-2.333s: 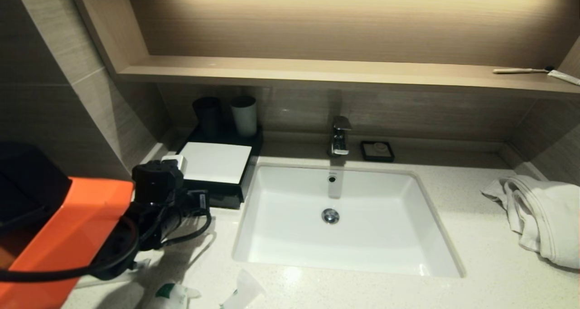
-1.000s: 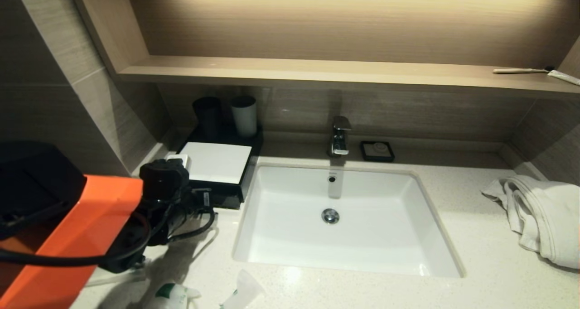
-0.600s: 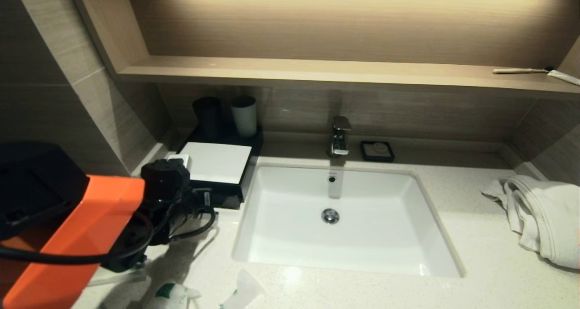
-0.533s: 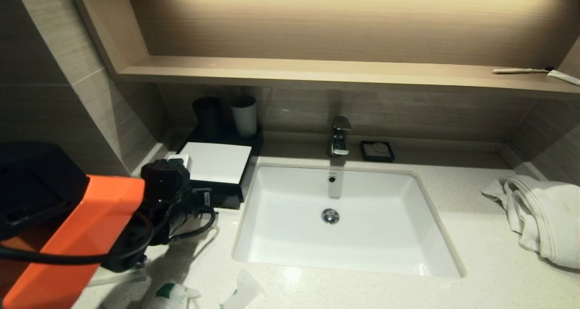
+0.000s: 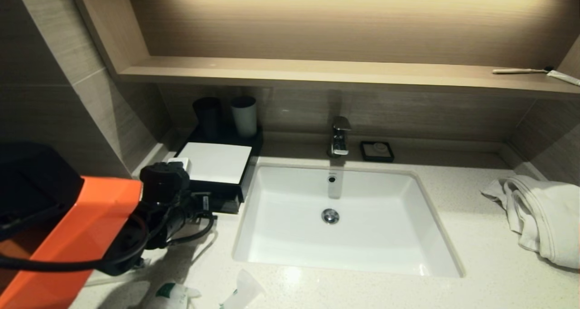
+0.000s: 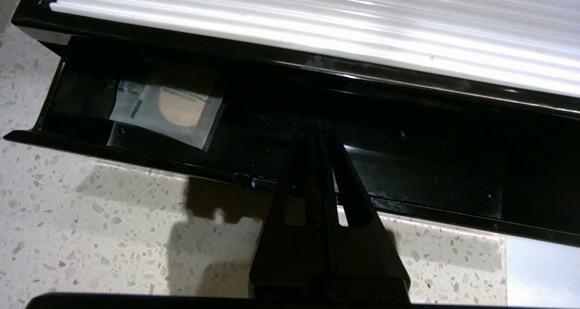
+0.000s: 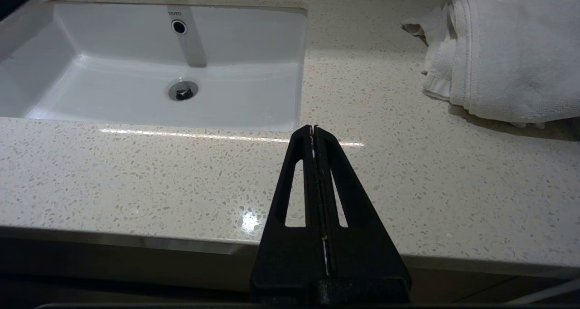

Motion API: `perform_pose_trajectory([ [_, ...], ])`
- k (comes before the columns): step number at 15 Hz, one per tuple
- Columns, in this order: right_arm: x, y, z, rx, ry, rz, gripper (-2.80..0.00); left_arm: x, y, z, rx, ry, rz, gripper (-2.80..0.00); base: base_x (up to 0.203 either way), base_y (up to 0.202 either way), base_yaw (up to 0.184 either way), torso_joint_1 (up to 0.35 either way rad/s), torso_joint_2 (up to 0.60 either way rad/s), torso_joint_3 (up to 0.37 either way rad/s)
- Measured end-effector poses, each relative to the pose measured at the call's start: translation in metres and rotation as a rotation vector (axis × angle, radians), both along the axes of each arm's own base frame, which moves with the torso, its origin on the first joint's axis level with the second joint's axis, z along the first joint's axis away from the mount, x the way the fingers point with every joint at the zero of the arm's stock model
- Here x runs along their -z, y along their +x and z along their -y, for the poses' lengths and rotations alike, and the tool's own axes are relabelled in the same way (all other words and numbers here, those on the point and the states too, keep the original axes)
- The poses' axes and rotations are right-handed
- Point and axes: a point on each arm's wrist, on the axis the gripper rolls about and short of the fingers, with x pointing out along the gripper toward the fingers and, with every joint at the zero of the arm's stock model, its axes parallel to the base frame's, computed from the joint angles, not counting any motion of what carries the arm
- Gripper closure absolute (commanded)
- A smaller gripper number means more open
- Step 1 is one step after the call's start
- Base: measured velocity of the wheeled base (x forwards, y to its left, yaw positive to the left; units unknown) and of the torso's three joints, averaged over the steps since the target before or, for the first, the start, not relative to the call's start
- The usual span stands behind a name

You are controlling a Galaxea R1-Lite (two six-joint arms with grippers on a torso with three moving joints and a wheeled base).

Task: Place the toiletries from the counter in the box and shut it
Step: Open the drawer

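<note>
Left gripper (image 6: 318, 132) is pressed shut with nothing between its fingers, tips reaching inside the open drawer (image 6: 136, 161) of the black box (image 5: 216, 189); from the head view the fingertips themselves are hidden behind the wrist housing and its cables, and the orange forearm cuts off the near left corner of the counter (image 5: 480, 236). Drawer interior is dark; only one sachet (image 6: 166, 107) with a round tan disc can be made out inside, lying flat toward one end, its long side running along the drawer's length. Remaining drawer contents cannot be told. The box sits at the left of the sink (image 5: 335, 218), white ribbed lid (image 6: 317, 23) on top, its long axis running toward the back wall, drawer facing the robot. Two more packets, one with green print (image 5: 171, 295) and one clear (image 5: 242, 288), lie on the counter at the near edge, partly cut off. Right gripper (image 7: 313, 128) is likewise clamped shut and empty, held above the counter's front edge near the sink's right corner, with the white towel (image 7: 498, 50) well apart.
</note>
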Motion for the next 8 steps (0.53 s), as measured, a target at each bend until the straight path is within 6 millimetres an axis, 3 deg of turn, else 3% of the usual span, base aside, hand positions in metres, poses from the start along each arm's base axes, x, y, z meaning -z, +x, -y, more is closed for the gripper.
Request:
perform_pose_trajectory([
  [8, 0.000, 0.000, 0.000, 0.000, 0.000, 0.000, 0.00, 0.007, -0.021, -0.006, 0.002, 0.007, -0.053, 0.00, 0.000, 0.000, 0.000, 0.000, 0.00, 0.000],
])
